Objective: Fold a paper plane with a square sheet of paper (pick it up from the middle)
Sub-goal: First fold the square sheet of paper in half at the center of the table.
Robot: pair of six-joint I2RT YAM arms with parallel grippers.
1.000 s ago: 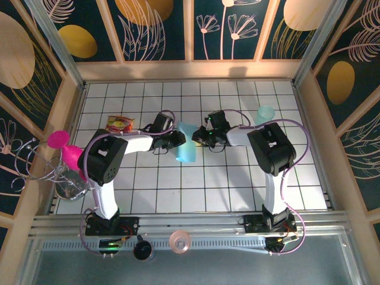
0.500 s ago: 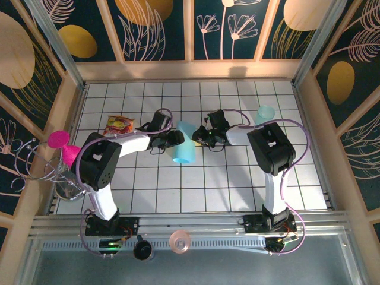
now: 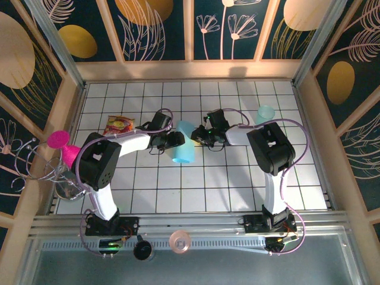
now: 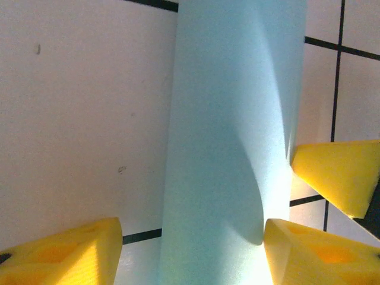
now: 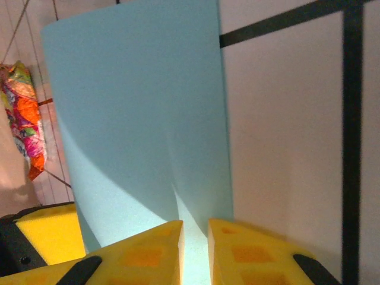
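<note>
The square sheet of paper (image 3: 184,149) is light blue and curls up off the tiled floor between my two grippers in the middle of the table. My left gripper (image 3: 176,140) is at its left side, open. In the left wrist view the curled sheet (image 4: 231,148) runs up between the wide-apart yellow fingers of that gripper (image 4: 191,237); the right finger touches its edge, the left one stands apart. My right gripper (image 3: 196,137) is at the sheet's right side. Its jaws (image 5: 195,228) are slightly open at the paper (image 5: 136,119).
A colourful snack packet (image 3: 120,124) lies left of the left gripper and shows in the right wrist view (image 5: 24,113). A pale-teal cup (image 3: 265,114) stands at the back right. A pink object (image 3: 59,141) and a wire rack sit outside the left wall.
My left gripper's jaws have spread apart and let go of the paper. The sheet's lower end has swung a little to the left. The right gripper stays slightly open as before.
</note>
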